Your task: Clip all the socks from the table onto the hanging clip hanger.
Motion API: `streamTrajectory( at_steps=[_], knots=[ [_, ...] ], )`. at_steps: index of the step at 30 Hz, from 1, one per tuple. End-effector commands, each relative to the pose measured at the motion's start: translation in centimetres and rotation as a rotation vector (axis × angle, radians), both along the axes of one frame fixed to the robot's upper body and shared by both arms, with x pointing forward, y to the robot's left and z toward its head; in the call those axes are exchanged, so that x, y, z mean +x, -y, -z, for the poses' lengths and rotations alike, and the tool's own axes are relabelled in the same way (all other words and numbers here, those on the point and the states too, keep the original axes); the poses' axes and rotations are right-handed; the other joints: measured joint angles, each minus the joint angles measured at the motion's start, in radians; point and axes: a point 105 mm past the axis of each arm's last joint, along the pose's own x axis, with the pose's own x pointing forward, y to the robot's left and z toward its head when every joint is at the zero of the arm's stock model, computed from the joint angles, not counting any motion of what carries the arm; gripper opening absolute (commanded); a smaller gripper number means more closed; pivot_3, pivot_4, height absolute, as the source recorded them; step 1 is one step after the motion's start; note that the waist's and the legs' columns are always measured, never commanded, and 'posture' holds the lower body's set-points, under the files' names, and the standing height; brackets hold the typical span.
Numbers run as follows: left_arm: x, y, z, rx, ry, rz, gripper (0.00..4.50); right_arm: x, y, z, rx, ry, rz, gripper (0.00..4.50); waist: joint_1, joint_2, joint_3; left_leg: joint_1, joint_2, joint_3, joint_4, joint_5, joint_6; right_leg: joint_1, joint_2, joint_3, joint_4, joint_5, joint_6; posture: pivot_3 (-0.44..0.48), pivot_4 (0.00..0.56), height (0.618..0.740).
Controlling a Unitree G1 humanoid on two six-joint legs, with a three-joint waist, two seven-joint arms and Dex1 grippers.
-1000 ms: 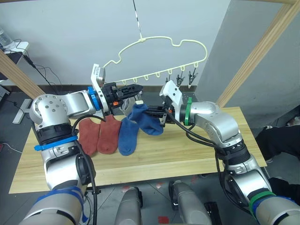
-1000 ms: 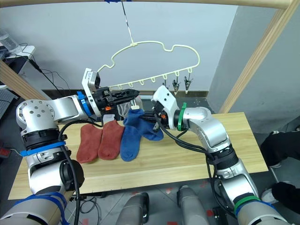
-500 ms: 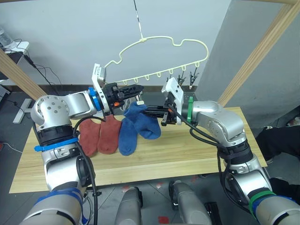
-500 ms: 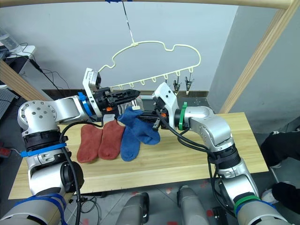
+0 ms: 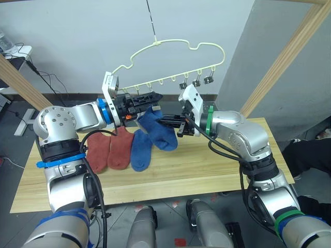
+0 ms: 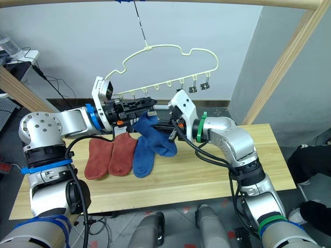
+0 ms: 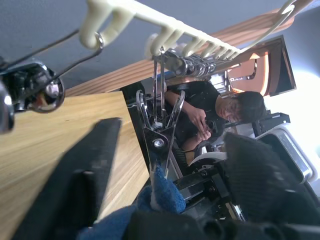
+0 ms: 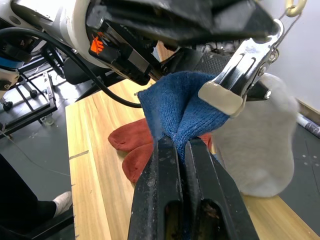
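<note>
Under clip hanger: right gripper jaws pinch blue sock (bunched); left gripper jaws unclear.

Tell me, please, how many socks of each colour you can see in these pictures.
Red socks: 2
Blue socks: 2
Grey sock: 1
Total: 5
</note>
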Motion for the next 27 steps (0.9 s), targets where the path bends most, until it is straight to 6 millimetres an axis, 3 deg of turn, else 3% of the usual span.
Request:
streamTrajectory(
  at_steps=[1, 5, 9, 14, 21, 27],
  knots=[
    [-0.5, -0.5, -1.2, 0.109, 0.125, -0.024, 4.5, -0.1, -0.4, -0.5, 0.004, 0.046, 0.007, 0.25, -0.002, 0.0, 0.0, 0.0, 0.0, 0.0, 0.0, 0.0, 0.0, 0.0, 0.0, 0.0, 0.0, 0.0, 0.0, -0.067, 0.243, 0.74],
    [-0.9, -1.0, -0.8, 0.263, 0.265, -0.071, 4.5, 0.0, -0.2, 0.3, -0.015, 0.049, 0.033, 1.37, -0.002, 0.0, 0.0, 0.0, 0.0, 0.001, -0.001, 0.0, 0.0, -0.001, 0.0, 0.001, 0.0, 0.001, -0.001, -0.059, 0.245, 0.74],
    [-1.8, -0.9, 0.3, 0.426, 0.424, -0.109, 4.5, -0.4, 1.3, 1.1, -0.025, 0.045, 0.094, 2.78, 0.003, 0.0, 0.0, 0.0, 0.002, 0.001, -0.002, 0.0, 0.0, -0.001, -0.002, 0.001, 0.0, 0.001, -0.001, -0.045, 0.246, 0.74],
    [-2.6, 0.4, 0.2, 0.453, 0.545, -0.143, 4.5, -1.0, 3.1, 1.2, -0.031, 0.079, 0.219, 4.48, 0.02, 0.0, 0.0, -0.002, 0.001, 0.001, 0.0, 0.0, 0.0, -0.001, -0.002, 0.002, -0.001, -0.002, 0.003, -0.042, 0.25, 0.74],
    [-2.6, -0.4, 1.2, 0.535, 0.67, -0.333, 4.5, -0.2, 5.4, -0.5, 0.052, 0.165, 0.539, 4.48, 0.022, 0.0, 0.0, -0.001, 0.001, 0.003, 0.0, 0.0, 0.0, -0.001, -0.001, 0.003, -0.001, -0.002, 0.004, -0.053, 0.253, 0.74],
    [-3.1, -2.3, -0.1, 0.507, 0.772, -0.493, 4.5, 0.6, 6.2, -1.5, 0.088, 0.265, 0.718, 4.48, 0.024, 0.0, 0.0, -0.001, 0.001, 0.002, 0.0, 0.0, 0.0, -0.001, 0.002, 0.003, -0.001, -0.003, 0.004, -0.045, 0.254, 0.74]
  ],
)
